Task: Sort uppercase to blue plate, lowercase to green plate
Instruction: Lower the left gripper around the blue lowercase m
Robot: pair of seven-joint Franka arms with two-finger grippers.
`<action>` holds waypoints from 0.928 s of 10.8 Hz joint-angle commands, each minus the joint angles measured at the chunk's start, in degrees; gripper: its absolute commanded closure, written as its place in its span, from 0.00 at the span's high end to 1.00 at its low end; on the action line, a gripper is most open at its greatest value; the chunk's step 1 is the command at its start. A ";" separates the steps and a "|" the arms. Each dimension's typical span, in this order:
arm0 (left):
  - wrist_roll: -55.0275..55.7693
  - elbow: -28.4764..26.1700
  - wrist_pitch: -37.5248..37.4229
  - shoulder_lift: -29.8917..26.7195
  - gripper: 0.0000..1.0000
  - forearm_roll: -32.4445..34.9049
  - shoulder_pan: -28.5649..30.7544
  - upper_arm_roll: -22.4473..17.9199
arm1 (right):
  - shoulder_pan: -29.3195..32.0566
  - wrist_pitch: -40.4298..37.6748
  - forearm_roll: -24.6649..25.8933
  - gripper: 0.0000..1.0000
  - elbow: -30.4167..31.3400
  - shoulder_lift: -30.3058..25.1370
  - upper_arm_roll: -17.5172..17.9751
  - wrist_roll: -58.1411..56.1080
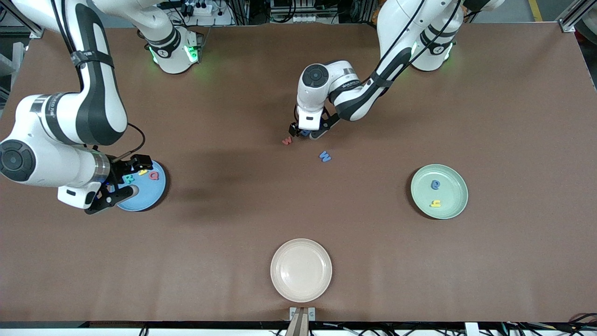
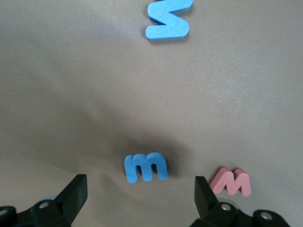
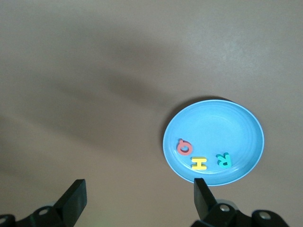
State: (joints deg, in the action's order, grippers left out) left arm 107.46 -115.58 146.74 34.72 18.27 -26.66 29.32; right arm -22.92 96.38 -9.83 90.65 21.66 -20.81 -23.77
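3 letters left on table w/ me: small blue letter [image 2: 146, 167] lies centred between left gripper's [image 2: 139, 191] spread fingers, red w [image 2: 231, 181] just outside one, blue W [image 2: 168, 19] further; right gripper [image 3: 138, 196] open over blue plate [image 3: 236, 123].

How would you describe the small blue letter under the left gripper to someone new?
Find the left gripper, low over mid-table with open jaws. Between them lies a small blue letter, rounded. The red w beside it differs in colour; the blue W, nearer the front camera, is bigger and angular.
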 commanded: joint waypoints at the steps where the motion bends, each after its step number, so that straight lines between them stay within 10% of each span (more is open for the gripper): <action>1: 2.14 -0.53 0.83 -0.10 1.00 0.54 -0.67 -0.31 | -1.15 -1.28 0.43 1.00 0.58 -1.88 0.25 3.02; 10: 1.96 0.18 -0.40 1.31 0.94 2.74 -1.64 -2.07 | -1.25 -1.98 0.43 1.00 0.58 -2.41 0.34 3.90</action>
State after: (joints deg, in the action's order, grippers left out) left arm 107.88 -115.70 146.59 35.62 19.20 -28.33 27.28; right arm -24.19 95.11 -9.83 90.65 20.72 -20.81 -20.86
